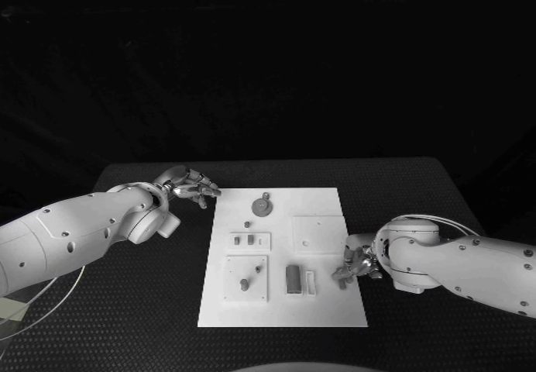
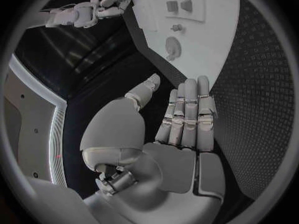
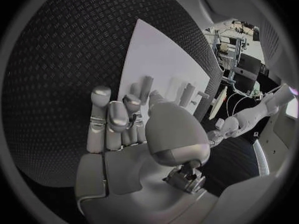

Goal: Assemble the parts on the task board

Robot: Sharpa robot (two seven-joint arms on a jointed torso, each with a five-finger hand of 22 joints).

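The left hand (image 1: 190,186) hangs over the black table (image 1: 146,294) just off the far left corner of the task board (image 1: 335,310). Its fingers (image 2: 190,114) are held straight and close together, the thumb stands a little apart, and it holds nothing. The right hand (image 1: 355,263) sits at the right edge of the board, near the front half. Its fingers (image 3: 112,122) are bent a little and spread, reaching over the white plate, and I see nothing in them.

The board lies flat in the middle of the table, between the two hands. On its far part lies a round part with a little stem (image 1: 262,205). Below that, two small parts (image 1: 245,239) stand in a small tray. Near the front, a dark upright block (image 1: 293,279) stands in its slot, just beside the right hand. To its left, a small peg (image 1: 245,284) sits on a square plate.
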